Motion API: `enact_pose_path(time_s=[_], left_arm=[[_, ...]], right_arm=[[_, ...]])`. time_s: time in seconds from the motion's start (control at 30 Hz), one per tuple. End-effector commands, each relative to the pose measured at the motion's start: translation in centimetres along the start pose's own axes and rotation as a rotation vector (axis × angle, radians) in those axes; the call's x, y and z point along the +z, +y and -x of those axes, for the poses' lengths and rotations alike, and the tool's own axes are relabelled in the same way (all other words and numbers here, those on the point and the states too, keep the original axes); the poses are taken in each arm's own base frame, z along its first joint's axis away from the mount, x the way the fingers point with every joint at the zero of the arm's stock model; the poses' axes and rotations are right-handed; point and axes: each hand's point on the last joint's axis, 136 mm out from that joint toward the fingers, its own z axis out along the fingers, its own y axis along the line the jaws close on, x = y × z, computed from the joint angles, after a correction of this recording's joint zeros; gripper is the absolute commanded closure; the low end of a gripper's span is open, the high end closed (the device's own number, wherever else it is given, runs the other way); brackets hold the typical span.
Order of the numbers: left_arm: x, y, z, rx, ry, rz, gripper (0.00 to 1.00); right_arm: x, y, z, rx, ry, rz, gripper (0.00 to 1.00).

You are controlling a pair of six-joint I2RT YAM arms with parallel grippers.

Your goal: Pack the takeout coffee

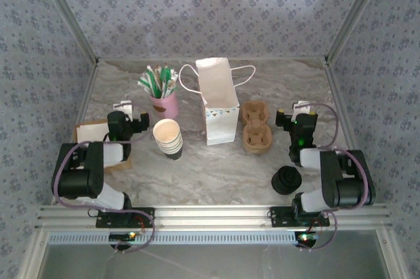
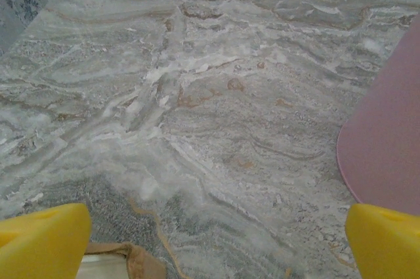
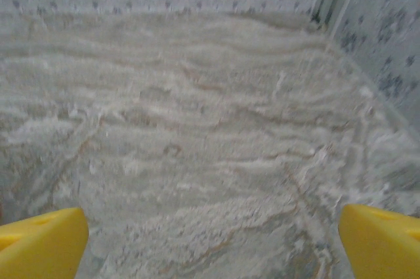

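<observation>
Paper bag (image 1: 220,111) stands upright, mouth up; left pincer (image 2: 213,245) and right pincer (image 3: 210,245) both spread wide.

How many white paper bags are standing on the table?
1. The white paper bag stands mid-table, between the pink cup and the brown trays; another could hide behind it.

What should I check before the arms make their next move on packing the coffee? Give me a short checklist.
1. Left gripper open and empty: ok.
2. Right gripper open and empty: ok.
3. Paper bag standing upright: ok.
4. Bag mouth spread open: cannot tell.
5. Cup capped: not ok; the cup stack is lidless, and the black lids sit stacked apart near the right arm.
</observation>
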Motion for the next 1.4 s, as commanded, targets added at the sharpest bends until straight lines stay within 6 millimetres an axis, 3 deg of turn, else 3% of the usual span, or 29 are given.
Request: enact_pose_path(time_s=[0.0, 0.3, 0.5, 0.63, 0.77, 0.93, 1.17, 1.37], left_arm=[[-0.6, 0.3, 2.5, -0.009, -0.035, 0.021, 0.01], [-3.8, -0.3, 6.9, 0.023, -0.071, 0.013, 0.01], [-8.1, -2.7, 11.3, 0.035, -0.141, -0.061, 0.01], [-12.0, -3.9, 13.7, -0.031, -0.184, -0.112, 0.01], [-15.2, -3.7, 14.6, -0.25, -0.15, -0.125, 0.01], [-18.5, -4.7, 14.0, -0.435, 0.006, -0.173, 0.01], [-22.4, -10.0, 14.1, -0.364, 0.109, -0.512, 0.01], [-23.6, -12.2, 14.2, -0.479, 0.218, -0.64, 0.0]], right_arm=[[-0.6, -0.2, 1.2, -0.044, -0.011, -0.035, 0.0], [-5.8, 1.0, 7.9, -0.007, -0.116, -0.003, 0.0], [-10.2, -0.1, 11.3, 0.23, -0.092, 0.021, 0.0], [-13.0, 0.4, 13.2, 0.307, -0.022, 0.102, 0.0], [-14.9, 0.6, 13.0, 0.353, 0.076, 0.146, 0.0], [-15.8, 1.1, 11.7, 0.482, 0.163, 0.217, 0.0], [-15.9, 3.1, 10.6, 0.58, 0.277, 0.363, 0.0], [-14.7, 3.3, 8.9, 0.594, 0.359, 0.338, 0.0]])
